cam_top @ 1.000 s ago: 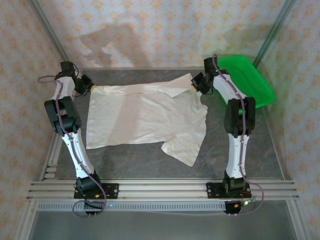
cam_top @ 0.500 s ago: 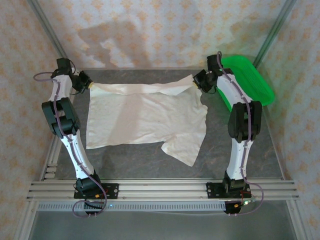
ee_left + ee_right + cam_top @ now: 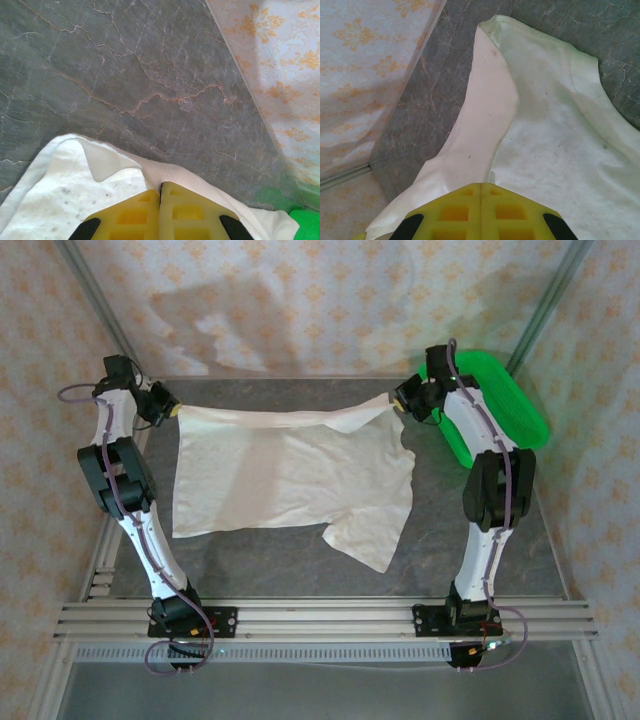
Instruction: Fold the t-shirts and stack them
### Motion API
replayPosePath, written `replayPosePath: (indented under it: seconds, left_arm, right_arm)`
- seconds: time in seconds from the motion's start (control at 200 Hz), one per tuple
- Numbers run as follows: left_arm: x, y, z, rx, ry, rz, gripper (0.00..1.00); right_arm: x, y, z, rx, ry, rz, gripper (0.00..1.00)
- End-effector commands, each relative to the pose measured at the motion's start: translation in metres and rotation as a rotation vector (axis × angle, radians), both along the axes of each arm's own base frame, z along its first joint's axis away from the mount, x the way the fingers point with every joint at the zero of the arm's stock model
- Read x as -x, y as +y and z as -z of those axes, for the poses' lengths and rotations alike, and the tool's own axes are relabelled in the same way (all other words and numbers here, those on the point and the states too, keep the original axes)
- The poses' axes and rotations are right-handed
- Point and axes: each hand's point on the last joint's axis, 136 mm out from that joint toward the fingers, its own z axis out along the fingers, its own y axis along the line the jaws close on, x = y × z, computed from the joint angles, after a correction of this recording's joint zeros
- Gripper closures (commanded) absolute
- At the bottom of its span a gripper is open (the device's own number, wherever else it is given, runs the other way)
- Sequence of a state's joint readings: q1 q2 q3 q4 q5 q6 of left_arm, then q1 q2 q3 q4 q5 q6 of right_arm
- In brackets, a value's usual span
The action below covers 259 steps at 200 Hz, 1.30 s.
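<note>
The white short-sleeved cloth t-shirt [image 3: 290, 475] lies spread across the middle of the grey marble-patterned table [image 3: 300, 565]. Its far edge is raised off the surface and drawn out in a line along the table's far edge. One loose sleeve [image 3: 365, 538] trails toward the near edge.

The change over the last second is in that far edge. The two arms have drawn apart, each sliding outward toward its own far corner. The strip of cloth between them, which was slack and slightly bowed, now runs nearly straight.

The left gripper [image 3: 172, 410] sits by the far-left corner with its yellow fingers pressed together on the shirt's corner. In its wrist view the left gripper [image 3: 161, 192] has cloth [image 3: 65, 200] running out from under its closed tips. The right gripper [image 3: 398, 403] is by the far-right corner, just beside the green plastic basket [image 3: 510, 400]. It is likewise clamped tight on the other end, and in its own view the right gripper [image 3: 481, 192] has fabric [image 3: 555, 130] fanning away from the pinch.

To my eye this is the smoothing stretch before a fold. With the edge taut and both pinches secure, the shirt looks ready to be carried over toward the near edge. Nothing is folded yet, and the trailing sleeve may need tucking.
</note>
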<state>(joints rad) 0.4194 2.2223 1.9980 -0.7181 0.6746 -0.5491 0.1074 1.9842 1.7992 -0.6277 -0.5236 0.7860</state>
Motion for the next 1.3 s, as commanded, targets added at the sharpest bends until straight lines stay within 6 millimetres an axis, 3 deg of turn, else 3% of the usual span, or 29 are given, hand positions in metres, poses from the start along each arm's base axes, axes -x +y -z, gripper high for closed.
replayPosePath:
  seconds: [0.0,0.595,1.291]
  left_arm:
    - [0.013,-0.002,-0.025,-0.019,-0.025,0.030,1.00]
    - [0.024,-0.002,-0.006,-0.024,0.025,0.045,1.00]
    - [0.050,-0.005,0.033,-0.046,0.136,0.069,1.00]
  right_arm:
    - [0.012,-0.001,-0.019,-0.023,-0.022,0.005,1.00]
    - [0.042,-0.003,-0.003,-0.016,0.030,-0.003,1.00]
    - [0.063,-0.006,0.047,-0.005,0.121,0.006,1.00]
